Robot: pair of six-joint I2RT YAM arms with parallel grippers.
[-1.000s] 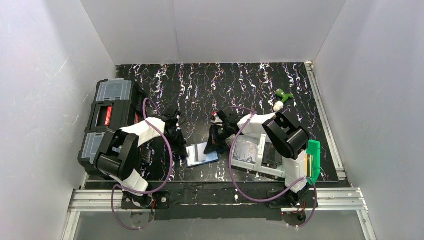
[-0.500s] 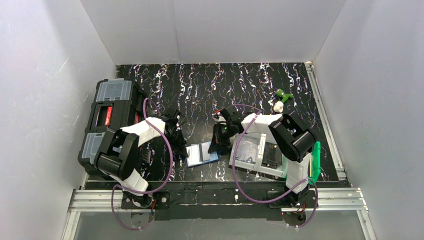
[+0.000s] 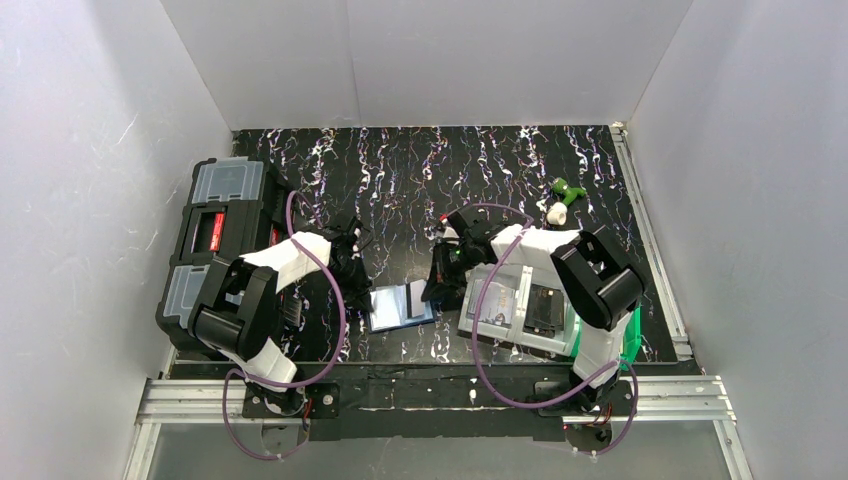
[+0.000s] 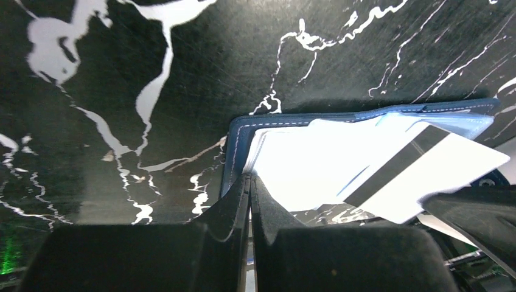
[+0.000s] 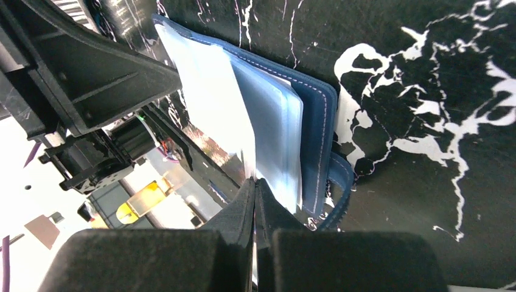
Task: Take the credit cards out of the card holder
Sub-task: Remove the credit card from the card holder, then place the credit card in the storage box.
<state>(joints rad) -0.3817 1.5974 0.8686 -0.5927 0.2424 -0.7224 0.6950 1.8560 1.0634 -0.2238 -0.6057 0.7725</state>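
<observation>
The holder (image 4: 233, 149) lies open near the middle of the counter's (image 3: 400, 180) near edge. The left hand (image 4: 249, 182) has its fingers together, tips on the holder's edge. The right hand (image 5: 255, 185) is clamped on a white card (image 4: 450, 164) that sticks partway out of a sleeve.

If the left hand's hold is light, the whole holder may drag along with the card instead of releasing it. The card is thin and gripped at its very edge, so it could slip free or bend.

Glare whitens the sleeves, so I cannot tell how many cards remain. Whether the left hand pinches or only presses the holder is unclear. From above, both arms cover the grips.
</observation>
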